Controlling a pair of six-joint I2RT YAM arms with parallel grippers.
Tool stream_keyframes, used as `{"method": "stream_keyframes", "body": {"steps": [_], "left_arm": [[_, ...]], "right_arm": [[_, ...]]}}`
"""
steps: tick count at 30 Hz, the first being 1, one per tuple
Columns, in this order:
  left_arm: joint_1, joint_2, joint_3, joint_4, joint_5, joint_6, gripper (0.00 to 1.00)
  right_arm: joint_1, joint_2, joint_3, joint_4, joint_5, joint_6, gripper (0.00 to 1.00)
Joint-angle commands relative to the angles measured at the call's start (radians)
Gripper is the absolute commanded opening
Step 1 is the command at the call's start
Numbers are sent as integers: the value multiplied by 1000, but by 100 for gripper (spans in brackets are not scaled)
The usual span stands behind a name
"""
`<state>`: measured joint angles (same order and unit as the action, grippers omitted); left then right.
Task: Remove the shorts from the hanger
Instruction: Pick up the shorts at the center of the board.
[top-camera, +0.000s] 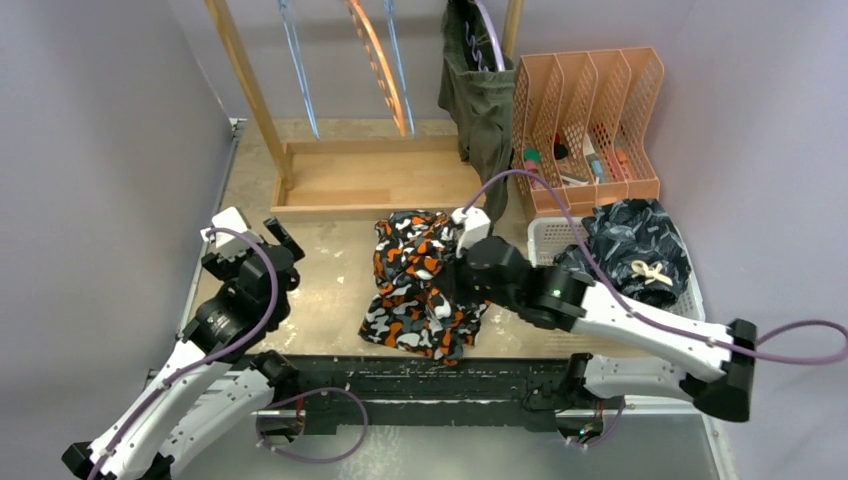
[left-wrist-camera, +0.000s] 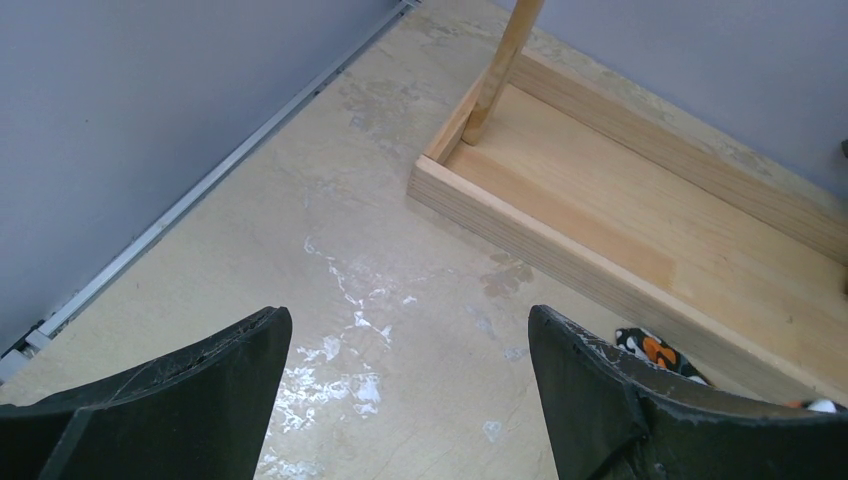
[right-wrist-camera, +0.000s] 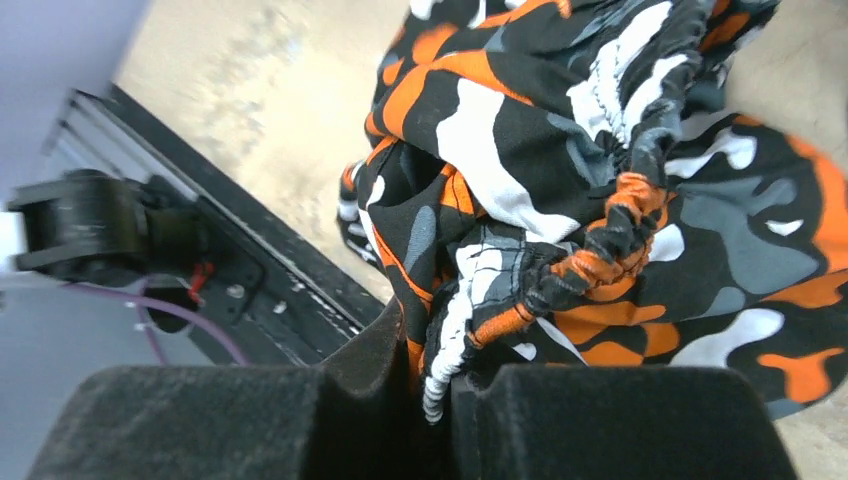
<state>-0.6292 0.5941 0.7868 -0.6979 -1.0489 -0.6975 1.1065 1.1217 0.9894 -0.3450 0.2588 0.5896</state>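
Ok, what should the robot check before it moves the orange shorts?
1. Grip: right hand clamps the orange shorts: ok.
2. Free of the rack: ok, orange shorts lie on the table.
3. Way clear: ok, left hand is open, empty, off to the side.
4. Room in the basket: cannot tell, dark patterned shorts lie inside.
5. All done: not ok, olive shorts hang on the rack.

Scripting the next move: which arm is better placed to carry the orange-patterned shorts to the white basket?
Right, probably. Its end effector is shut on the orange shorts, and the white basket sits on its side. The left end effector hangs open over the table, apart from the cloth.
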Motion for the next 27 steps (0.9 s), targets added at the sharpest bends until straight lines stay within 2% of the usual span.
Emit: {"method": "stream_keyframes", "body": {"steps": [1, 2, 4, 5, 8, 9, 12, 14, 16, 18, 20, 23, 27], "left_arm": [[2, -17, -14, 19, -31, -17, 88], [2, -18, -14, 20, -29, -17, 88], [3, -15, -14, 20, -27, -15, 88], [3, -13, -14, 20, -26, -15, 88], [2, -10, -12, 19, -25, -15, 87], [3, -10, -13, 18, -24, -16, 87], [2, -14, -14, 17, -24, -17, 88], [3, -16, -14, 18, -25, -17, 88], [3, -15, -16, 20, -24, -17, 88], [2, -8, -16, 16, -24, -17, 88], [3, 3, -9, 5, -25, -22, 88], [2, 13, -5, -5, -34, -25, 88], [3, 12, -3, -10, -33, -28, 88]], "right_arm": [[1, -115, -13, -5, 43, 27, 14], [1, -120, -10, -17, 95, 38, 14], [-2, -73, 22, -57, 200, 72, 22], [-6, -35, 45, -82, 240, 95, 23], [-66, 117, 116, -159, 273, 141, 22], [-94, 161, 134, -169, 264, 161, 27], [-177, 228, 134, -112, 197, 129, 43], [-186, 238, 129, -52, 164, 98, 69], [-185, 246, 112, 42, 78, 46, 74], [-185, 274, 92, 112, 20, 24, 96], [-185, 334, 99, 122, 14, 5, 100], [-186, 465, 155, 64, 89, 6, 100], [-179, 608, 153, 59, 83, 6, 100]]}}
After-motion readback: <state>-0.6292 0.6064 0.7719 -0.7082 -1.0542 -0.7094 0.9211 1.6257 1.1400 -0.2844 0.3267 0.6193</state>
